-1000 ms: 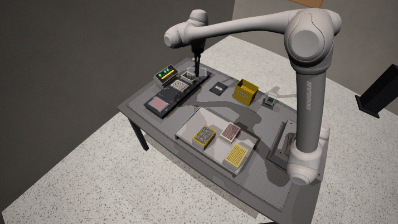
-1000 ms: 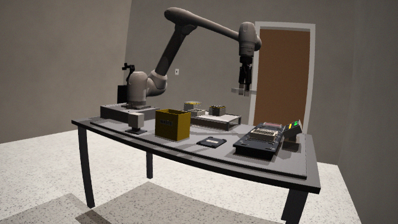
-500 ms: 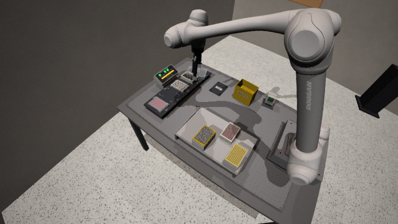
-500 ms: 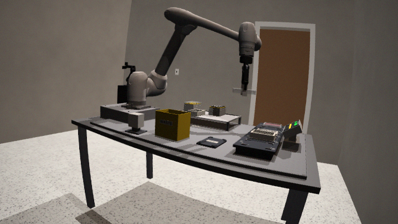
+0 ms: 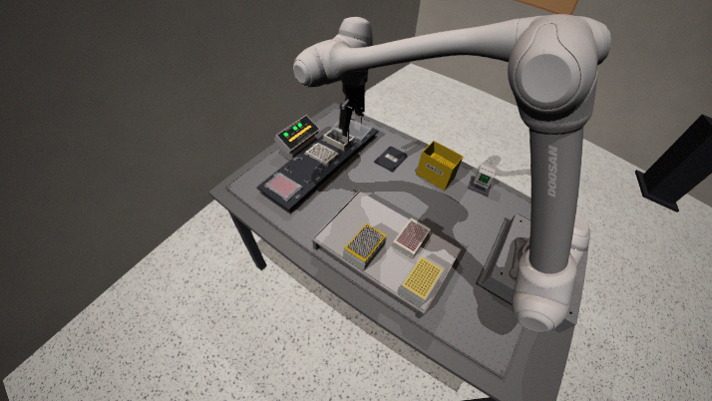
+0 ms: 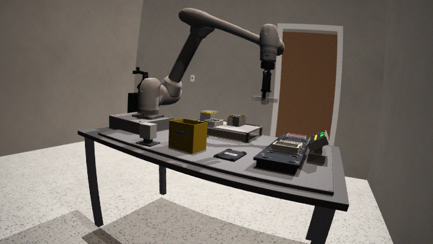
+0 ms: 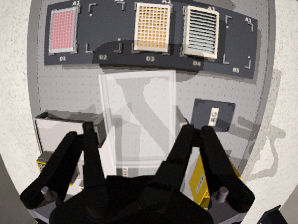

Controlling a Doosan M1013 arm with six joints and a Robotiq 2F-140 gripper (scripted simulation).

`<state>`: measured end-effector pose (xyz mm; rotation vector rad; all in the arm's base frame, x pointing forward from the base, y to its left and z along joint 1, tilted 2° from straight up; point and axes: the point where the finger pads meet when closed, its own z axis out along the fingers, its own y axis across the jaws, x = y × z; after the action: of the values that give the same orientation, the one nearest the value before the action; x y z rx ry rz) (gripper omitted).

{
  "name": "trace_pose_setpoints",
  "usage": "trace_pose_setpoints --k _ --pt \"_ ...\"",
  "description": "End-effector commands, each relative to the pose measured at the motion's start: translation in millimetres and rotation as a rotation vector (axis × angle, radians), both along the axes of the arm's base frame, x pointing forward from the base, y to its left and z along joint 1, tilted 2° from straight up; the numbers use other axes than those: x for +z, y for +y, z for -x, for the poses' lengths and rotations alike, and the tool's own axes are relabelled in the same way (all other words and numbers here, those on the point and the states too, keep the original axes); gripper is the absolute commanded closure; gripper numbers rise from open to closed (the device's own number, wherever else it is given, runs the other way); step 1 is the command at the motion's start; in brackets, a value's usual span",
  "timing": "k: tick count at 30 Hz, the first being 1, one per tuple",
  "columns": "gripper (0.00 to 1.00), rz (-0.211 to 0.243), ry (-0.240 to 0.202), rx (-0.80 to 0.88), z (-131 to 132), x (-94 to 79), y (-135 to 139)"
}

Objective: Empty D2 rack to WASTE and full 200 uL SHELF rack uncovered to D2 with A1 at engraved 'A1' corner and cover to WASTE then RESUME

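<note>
The cover [image 7: 137, 119] in the gripper [image 7: 140, 156] looks like clear, smooth plastic. The gripper fingers are matt black. The arm [image 5: 553, 165] has a smooth pale grey shell. The table [image 6: 273, 182] is matt dark grey, the floor [image 5: 150, 324] rough and speckled.

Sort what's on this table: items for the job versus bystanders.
Job: gripper, shut on the clear cover; yellow WASTE bin; bare slot D2; shelf with three racks; green push-button.
Bystanders: pink plate at D1; pale plate at D3; reservoir at D4; regrip nest; status panel.
</note>
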<state>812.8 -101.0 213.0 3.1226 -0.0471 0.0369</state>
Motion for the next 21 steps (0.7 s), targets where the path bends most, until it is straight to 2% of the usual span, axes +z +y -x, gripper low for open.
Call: trace_pose_setpoints --k 1,9,17,21 --pt "1.00 -0.002 -0.001 -0.063 0 0.2 0" --pt "1.00 -0.004 -0.004 -0.178 0 0.2 0" --pt "1.00 -0.004 -0.004 -0.178 0 0.2 0" --pt "1.00 -0.004 -0.004 -0.178 3 0.5 -20"
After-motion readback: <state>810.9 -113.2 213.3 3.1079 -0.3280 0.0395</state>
